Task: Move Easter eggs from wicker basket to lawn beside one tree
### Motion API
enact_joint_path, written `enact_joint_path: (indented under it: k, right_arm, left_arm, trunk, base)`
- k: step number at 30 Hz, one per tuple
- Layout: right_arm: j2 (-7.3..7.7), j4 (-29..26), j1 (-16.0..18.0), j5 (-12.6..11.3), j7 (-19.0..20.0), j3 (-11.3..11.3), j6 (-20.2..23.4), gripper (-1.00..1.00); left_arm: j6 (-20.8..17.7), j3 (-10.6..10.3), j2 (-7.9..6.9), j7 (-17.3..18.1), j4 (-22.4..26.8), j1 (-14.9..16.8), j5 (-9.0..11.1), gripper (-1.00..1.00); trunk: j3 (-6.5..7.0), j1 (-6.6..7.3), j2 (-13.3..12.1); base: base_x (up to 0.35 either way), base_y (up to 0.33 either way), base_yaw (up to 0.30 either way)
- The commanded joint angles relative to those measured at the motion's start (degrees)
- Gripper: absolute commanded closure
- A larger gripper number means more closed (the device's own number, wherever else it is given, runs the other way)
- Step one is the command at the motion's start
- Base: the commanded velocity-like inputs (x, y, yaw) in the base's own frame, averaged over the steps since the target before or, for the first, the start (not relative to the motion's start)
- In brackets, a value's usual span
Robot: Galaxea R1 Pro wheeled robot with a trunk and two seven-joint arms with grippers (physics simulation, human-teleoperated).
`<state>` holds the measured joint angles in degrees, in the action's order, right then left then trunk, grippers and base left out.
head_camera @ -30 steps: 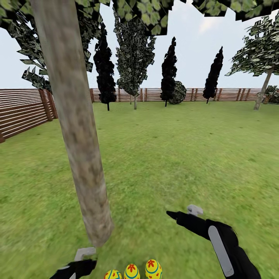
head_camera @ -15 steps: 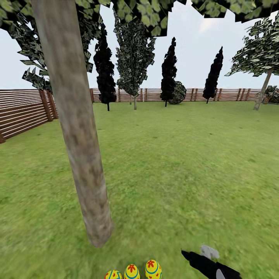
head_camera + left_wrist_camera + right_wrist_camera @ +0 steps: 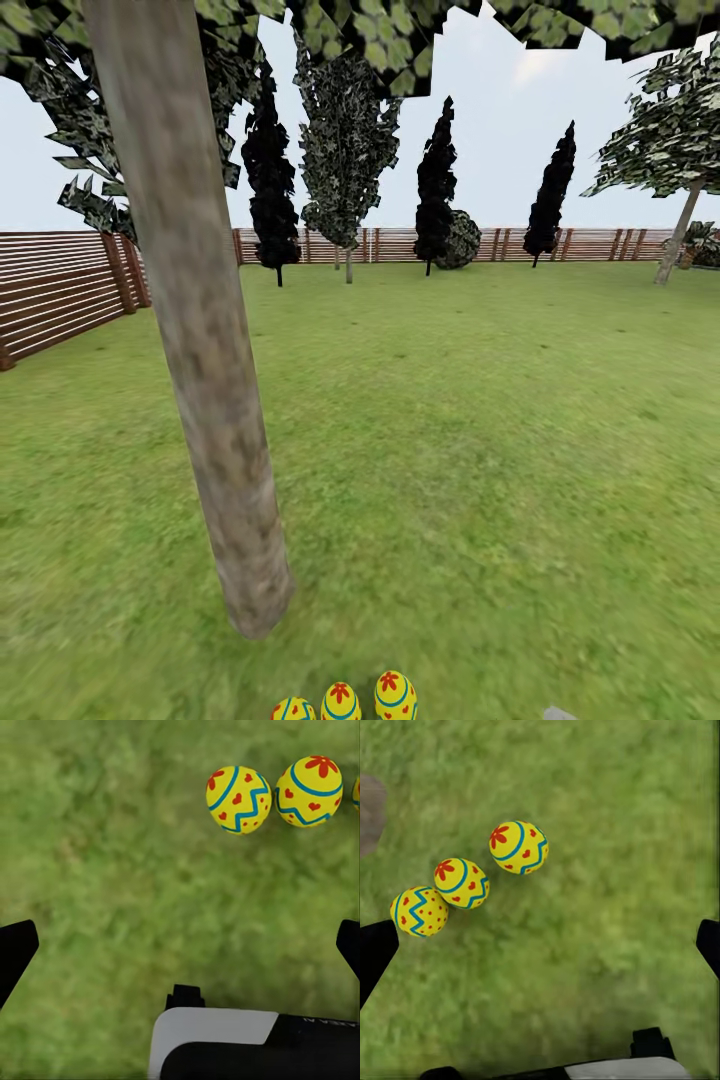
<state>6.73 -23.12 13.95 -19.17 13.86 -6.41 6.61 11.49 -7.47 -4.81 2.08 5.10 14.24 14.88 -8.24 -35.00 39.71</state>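
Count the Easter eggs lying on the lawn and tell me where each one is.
3. In the right wrist view they lie in a row on the lawn: the zigzag egg nearest the trunk, the middle egg, and the far egg. No others in view.

No words or numbers can be read — faint marks on the left hand (image 3: 180, 937) casing, perhaps lettering, stay blurred.

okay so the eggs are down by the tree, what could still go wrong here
The three eggs lie loose on the lawn near the tree, below both open tools, left and right; a low arm sweep might knock one away. Driving forward could also run over them, since they sit at the head view's lower edge.
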Motion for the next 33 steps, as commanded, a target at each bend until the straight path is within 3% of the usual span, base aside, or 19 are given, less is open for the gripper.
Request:
enact_joint_path:
  k: [1, 10, 17, 26, 33]
  right_arm:
    - [-0.01, 0.71, 0.03, -0.45, 0.27, -0.32, 0.00, -1.00]
    - [0.19, 4.74, 0.03, -0.43, -0.68, -0.27, -1.70, -1.00]
    - [-0.24, 6.80, 0.03, -0.59, -5.12, -0.62, -1.85, -1.00]
    - [0.42, 11.05, 0.03, -0.60, -5.74, -0.60, -1.86, -1.00]
    - [0.12, 14.75, 0.03, -0.74, -5.77, -0.47, -1.86, -1.00]
  left_arm:
    - [0.22, -0.45, -0.02, 0.20, -0.07, -0.01, 0.60, -1.00]
    - [0.28, -0.52, -0.03, 0.20, -0.17, -0.33, 0.59, -1.00]
    - [0.29, -0.51, -0.03, 0.20, -0.17, -1.26, 0.59, -1.00]
    - [0.29, -0.45, -0.03, 0.20, -0.17, -2.05, 0.65, -1.00]
    - [0.29, -0.44, 0.00, 0.20, -0.18, -2.54, 0.68, -1.00]
  trunk:
    - [0.10, 0.21, -0.34]
    - [1.71, 2.19, -3.95]
    - [2.97, 3.73, -6.76]
    - [4.58, 5.70, -10.37]
    - [5.84, 7.24, -13.18]
  base:
    - [0.000, 0.000, 0.000]
    - [0.000, 0.000, 0.000]
    - [0.000, 0.000, 0.000]
    - [0.000, 0.000, 0.000]
    - [0.000, 0.000, 0.000]
